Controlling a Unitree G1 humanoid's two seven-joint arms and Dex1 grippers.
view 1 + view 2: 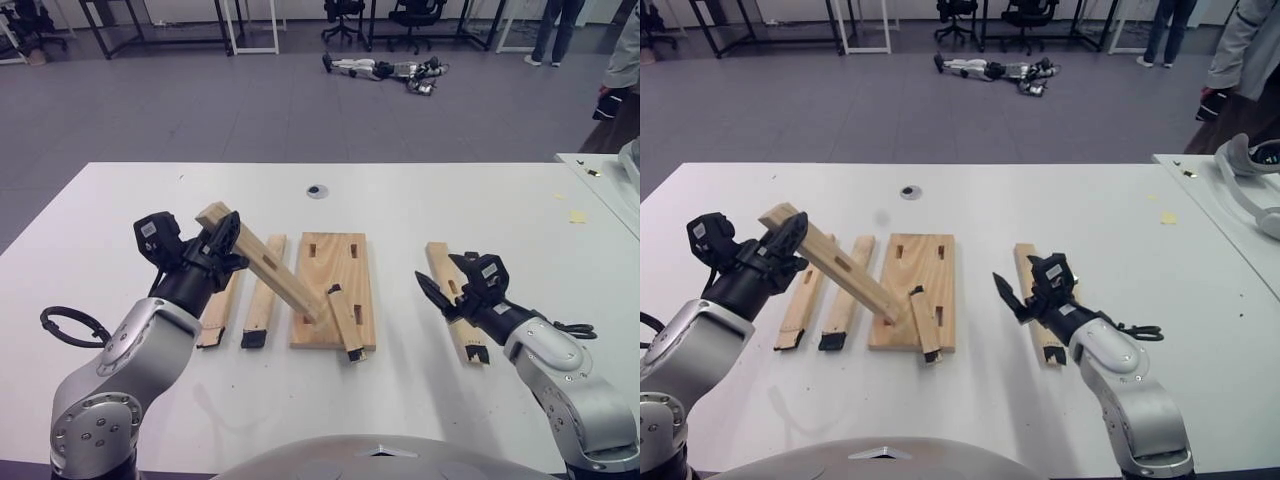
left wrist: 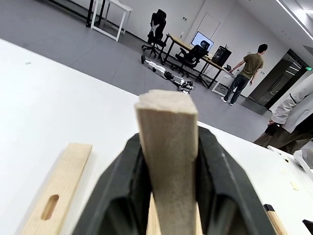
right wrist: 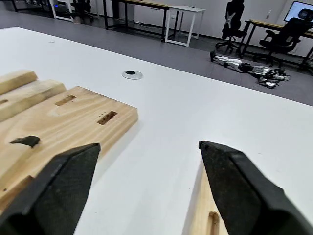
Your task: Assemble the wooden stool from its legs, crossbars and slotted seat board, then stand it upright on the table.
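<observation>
The slotted seat board lies flat mid-table. A leg slants over it, its lower end resting on the board's 7 o'clock corner, its raised end clamped in the left tool. A shorter piece lies along the board's 5 o'clock edge. Two more pieces lie flat at 9 o'clock. At 3 o'clock the right tool hovers wide open and empty over another leg.
</observation>
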